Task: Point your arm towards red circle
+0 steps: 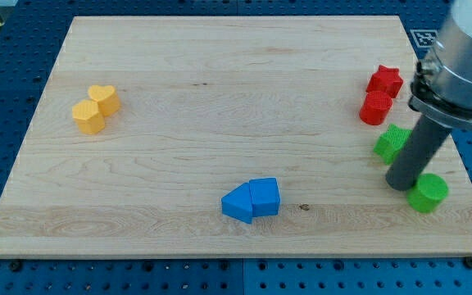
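The red circle [375, 107] sits near the board's right edge, just below a red star [385, 80] and touching it. My tip [399, 185] is at the lower right of the board, below the red circle, between a green star [391, 142] above it and a green round block [427, 193] at its right, close against the round one. The rod's upper part hides part of the green star.
A yellow heart [104, 97] and a yellow hexagon-like block [88, 117] touch at the view's left. Two blue blocks [251, 200] lie together at bottom centre. The wooden board [220, 98] rests on a blue perforated table.
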You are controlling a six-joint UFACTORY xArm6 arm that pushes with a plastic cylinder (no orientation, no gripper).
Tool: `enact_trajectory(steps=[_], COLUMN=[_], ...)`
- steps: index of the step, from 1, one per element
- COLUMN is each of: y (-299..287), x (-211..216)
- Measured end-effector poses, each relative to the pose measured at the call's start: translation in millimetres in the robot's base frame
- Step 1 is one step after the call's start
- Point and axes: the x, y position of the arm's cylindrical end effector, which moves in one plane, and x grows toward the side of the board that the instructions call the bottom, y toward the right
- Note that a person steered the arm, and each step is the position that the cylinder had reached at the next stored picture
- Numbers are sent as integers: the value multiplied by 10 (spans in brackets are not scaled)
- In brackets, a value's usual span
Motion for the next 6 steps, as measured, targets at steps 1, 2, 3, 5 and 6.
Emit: enact_trajectory(steps=[1,2,3,5,6], y=[89,177,-137,-813,-816], x=[192,215,215,-295,-720])
